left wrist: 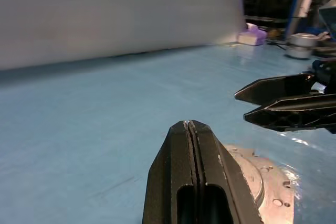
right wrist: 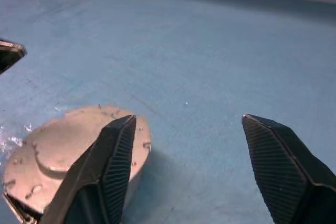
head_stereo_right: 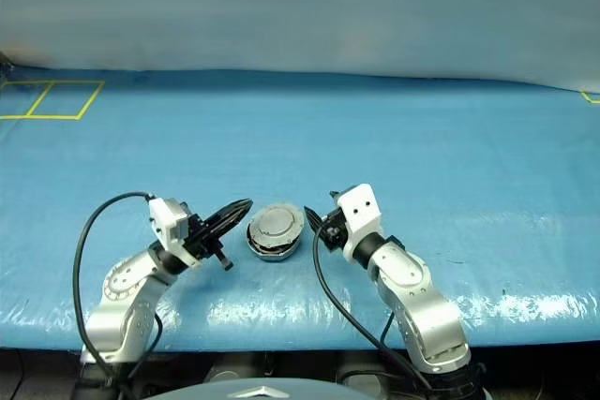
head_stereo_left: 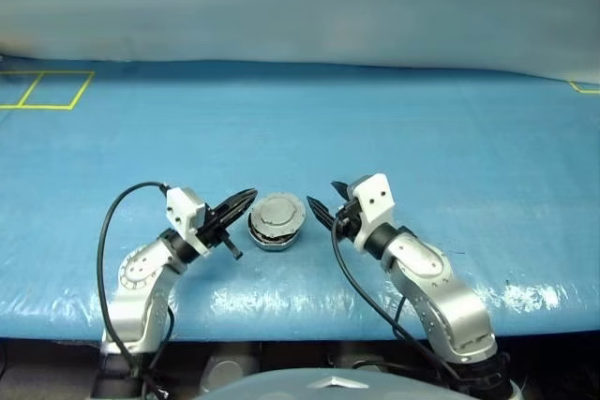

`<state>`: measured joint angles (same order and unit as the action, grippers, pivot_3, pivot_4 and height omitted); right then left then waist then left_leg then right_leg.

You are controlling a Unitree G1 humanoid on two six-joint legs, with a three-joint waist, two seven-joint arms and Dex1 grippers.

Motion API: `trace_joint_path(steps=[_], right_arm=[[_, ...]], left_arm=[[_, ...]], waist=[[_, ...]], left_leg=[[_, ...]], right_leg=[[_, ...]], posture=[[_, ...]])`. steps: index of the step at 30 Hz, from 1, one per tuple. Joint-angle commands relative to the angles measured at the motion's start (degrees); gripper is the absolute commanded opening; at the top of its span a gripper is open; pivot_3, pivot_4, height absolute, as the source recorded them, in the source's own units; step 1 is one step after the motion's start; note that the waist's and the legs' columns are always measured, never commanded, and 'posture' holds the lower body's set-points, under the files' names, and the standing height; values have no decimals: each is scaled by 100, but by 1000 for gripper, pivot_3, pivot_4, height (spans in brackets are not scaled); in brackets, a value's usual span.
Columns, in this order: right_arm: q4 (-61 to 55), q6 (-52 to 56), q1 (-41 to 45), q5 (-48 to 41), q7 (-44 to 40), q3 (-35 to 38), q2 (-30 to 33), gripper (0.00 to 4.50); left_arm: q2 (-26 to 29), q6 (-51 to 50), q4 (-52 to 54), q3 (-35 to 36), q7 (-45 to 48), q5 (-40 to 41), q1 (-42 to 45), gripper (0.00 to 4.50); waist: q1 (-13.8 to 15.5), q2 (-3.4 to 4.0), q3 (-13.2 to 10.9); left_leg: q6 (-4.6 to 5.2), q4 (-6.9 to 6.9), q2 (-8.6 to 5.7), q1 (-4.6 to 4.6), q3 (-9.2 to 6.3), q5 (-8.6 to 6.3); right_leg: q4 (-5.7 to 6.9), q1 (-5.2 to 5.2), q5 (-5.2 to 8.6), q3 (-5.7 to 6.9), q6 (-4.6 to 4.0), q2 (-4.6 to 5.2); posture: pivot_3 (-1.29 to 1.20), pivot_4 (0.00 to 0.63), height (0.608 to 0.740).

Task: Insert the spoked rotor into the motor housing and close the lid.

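Observation:
The motor housing [head_stereo_left: 272,239] lies on the blue table between my two grippers. Its lid [head_stereo_left: 277,213] rests tilted on top, not fully closed, plain silver face up with dots along the rim. The spoked rotor is hidden. My left gripper [head_stereo_left: 246,197] is shut with nothing in it, just left of the housing and pointing at it; the left wrist view has its fingers [left wrist: 178,150] pressed together above the lid [left wrist: 265,184]. My right gripper [right wrist: 187,121] stands open and empty just right of the housing, beside the lid [right wrist: 63,140] and apart from it.
The blue table cover [head_stereo_left: 422,138] stretches wide behind the housing, with yellow taped squares [head_stereo_left: 47,89] at the far left and a yellow mark [head_stereo_left: 586,88] at the far right. The table's front edge [head_stereo_left: 309,325] runs close behind my arms.

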<state>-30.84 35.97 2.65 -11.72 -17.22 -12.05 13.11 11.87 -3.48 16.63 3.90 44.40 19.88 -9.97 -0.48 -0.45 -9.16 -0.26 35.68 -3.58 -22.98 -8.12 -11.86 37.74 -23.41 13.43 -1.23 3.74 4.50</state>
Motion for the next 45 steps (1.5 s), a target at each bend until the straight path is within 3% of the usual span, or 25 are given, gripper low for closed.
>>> trace_joint_path(steps=[1,11,27,30,32,45], right_arm=[[-201,387,362,-147,-120,-182,-15,4462],[138,1248,1259,-553,-1053,-916,335,4462],[1140,486,1382,140,-1181,-1297,424,4462],[1082,531,1355,137,-1192,-1320,388,3880],[1053,542,1349,157,-1159,-1333,363,3253],[476,1114,1447,168,-839,-1456,-48,3188]], left_arm=[[-145,372,499,62,-447,-35,-444,0],[-24,1044,484,-490,-898,-789,-1377,0],[156,1387,139,-770,-986,-823,-1368,0],[216,1463,64,-770,-999,-841,-1397,0],[218,1477,37,-771,-1021,-805,-1423,0],[198,1688,-173,-703,-1174,-799,-1698,0]], waist=[[-4,1,0],[-17,1,0],[-30,2,0],[-31,2,0],[-31,2,0],[-39,5,-3]], left_leg=[[0,3,0,0,0,0],[1,5,0,-1,1,0],[1,2,1,-3,0,-1],[1,2,0,-3,-1,-1],[1,1,1,-3,0,-1],[0,-4,4,-10,-1,-1]], right_leg=[[1,0,1,3,-1,-5],[-2,1,3,12,-3,-18],[-1,-2,3,14,-2,-19],[-2,-2,3,13,-2,-19],[-2,-2,3,13,-2,-19],[-2,-13,4,13,-4,-19]], posture=[[0,150,740],[0,150,740],[0,150,740],[0,150,740],[0,150,740],[0,150,740]])
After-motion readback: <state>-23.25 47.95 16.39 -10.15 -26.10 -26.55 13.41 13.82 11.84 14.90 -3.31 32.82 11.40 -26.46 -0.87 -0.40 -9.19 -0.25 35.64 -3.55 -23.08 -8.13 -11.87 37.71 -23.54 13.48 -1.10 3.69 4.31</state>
